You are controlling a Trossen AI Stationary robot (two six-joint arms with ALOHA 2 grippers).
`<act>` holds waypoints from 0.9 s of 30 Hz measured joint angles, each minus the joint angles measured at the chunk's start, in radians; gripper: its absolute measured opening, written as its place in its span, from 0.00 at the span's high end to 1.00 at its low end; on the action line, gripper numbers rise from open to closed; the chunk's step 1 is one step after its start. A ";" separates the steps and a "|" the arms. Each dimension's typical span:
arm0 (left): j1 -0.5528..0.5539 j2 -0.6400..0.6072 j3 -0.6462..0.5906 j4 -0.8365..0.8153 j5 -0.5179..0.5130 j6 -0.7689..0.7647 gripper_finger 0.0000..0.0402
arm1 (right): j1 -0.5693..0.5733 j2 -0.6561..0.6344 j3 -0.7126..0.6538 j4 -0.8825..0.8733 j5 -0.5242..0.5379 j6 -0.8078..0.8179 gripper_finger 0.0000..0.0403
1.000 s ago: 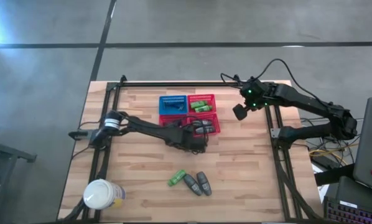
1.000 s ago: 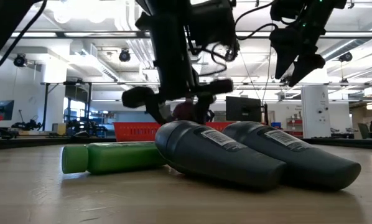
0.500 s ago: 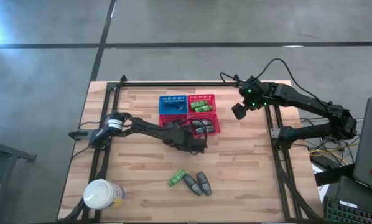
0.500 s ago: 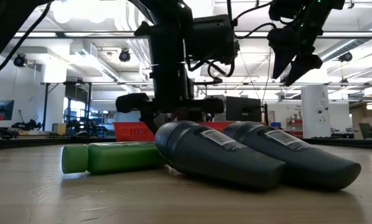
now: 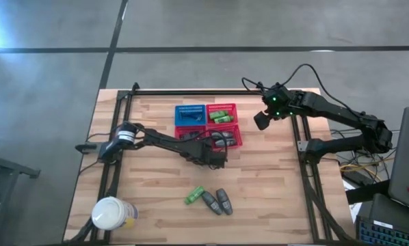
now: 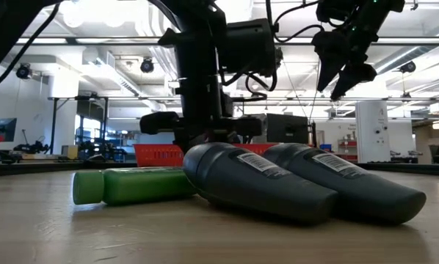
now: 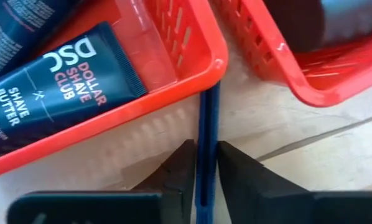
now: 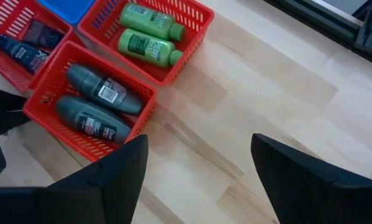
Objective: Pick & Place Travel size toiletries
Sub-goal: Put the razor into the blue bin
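My left gripper points down at the near edge of the two near red baskets, closing on a thin dark blue handle. Two dark tubes lie in the left of these baskets, and two grey bottles lie in the right one. A far red basket holds two green bottles. One green bottle and two grey bottles lie on their sides nearer the front. My right gripper hangs open above the table's far right. My left gripper has the thin handle between its two closing fingers. The fingers come steeply from above. The handle runs away from them over the wood, and its far end reaches the gap between the two red baskets. Whether it is lifted clear I cannot tell.
A blue basket stands at the far left of the basket group. A large white jar stands at the near left corner. Black frame rails run along the table's sides. Bare wood lies to the right of the baskets.
My left gripper has come down toward the table at the near edge of the red baskets and has turned a little, so that its head now stands level in the low view. It has moved a little in the last half second.
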 joint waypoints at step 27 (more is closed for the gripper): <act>-0.242 -0.270 -0.027 -0.006 -0.197 0.568 0.90 | 0.000 0.013 0.000 0.157 -0.431 0.052 0.37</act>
